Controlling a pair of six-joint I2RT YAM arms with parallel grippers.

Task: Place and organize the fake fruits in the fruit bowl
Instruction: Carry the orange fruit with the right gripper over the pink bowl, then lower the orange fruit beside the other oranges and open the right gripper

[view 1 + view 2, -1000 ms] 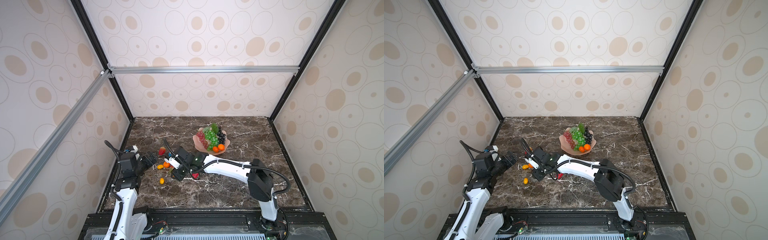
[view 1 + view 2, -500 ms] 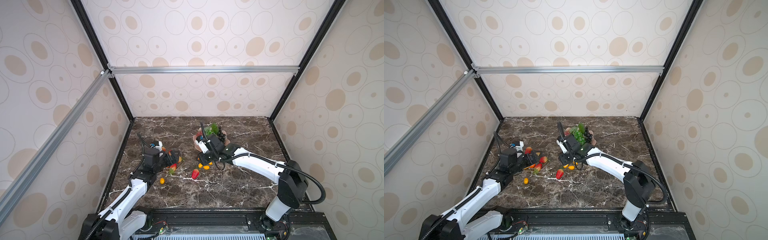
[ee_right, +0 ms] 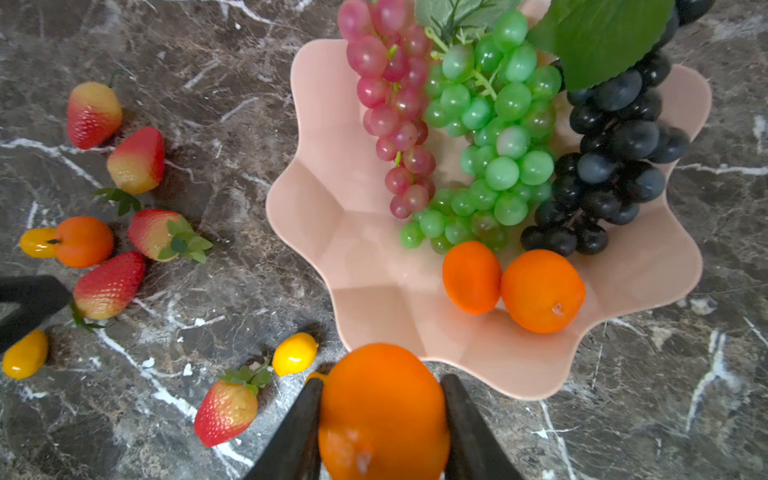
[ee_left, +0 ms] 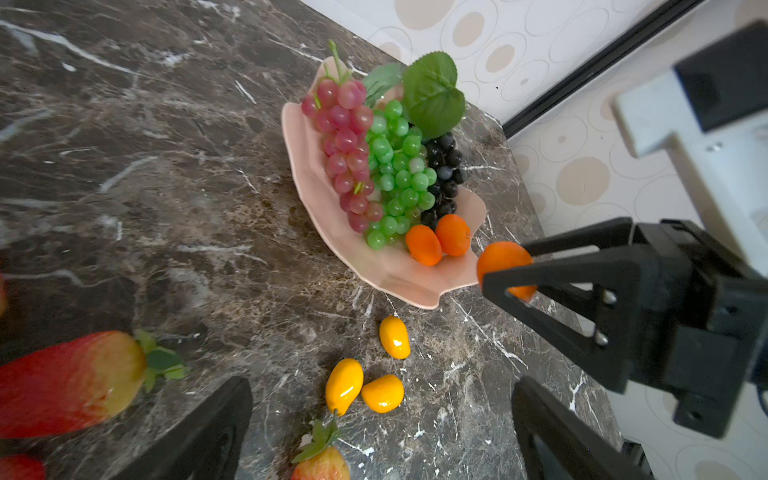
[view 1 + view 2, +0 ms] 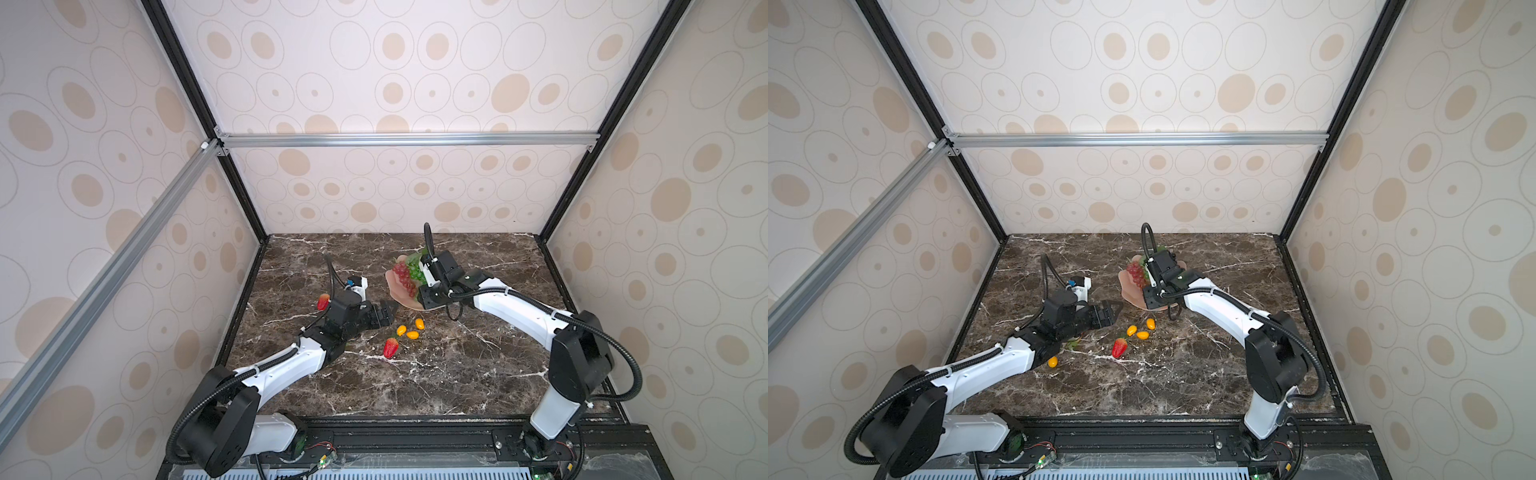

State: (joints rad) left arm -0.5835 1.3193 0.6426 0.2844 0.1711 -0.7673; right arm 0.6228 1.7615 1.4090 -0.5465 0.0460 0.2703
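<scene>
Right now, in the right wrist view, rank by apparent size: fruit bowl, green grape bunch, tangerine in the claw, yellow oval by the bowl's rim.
1. fruit bowl
2. green grape bunch
3. held tangerine, enlarged by sitting closest to the camera
4. yellow oval

Bright, even light; blurred wrist-view edges
</scene>
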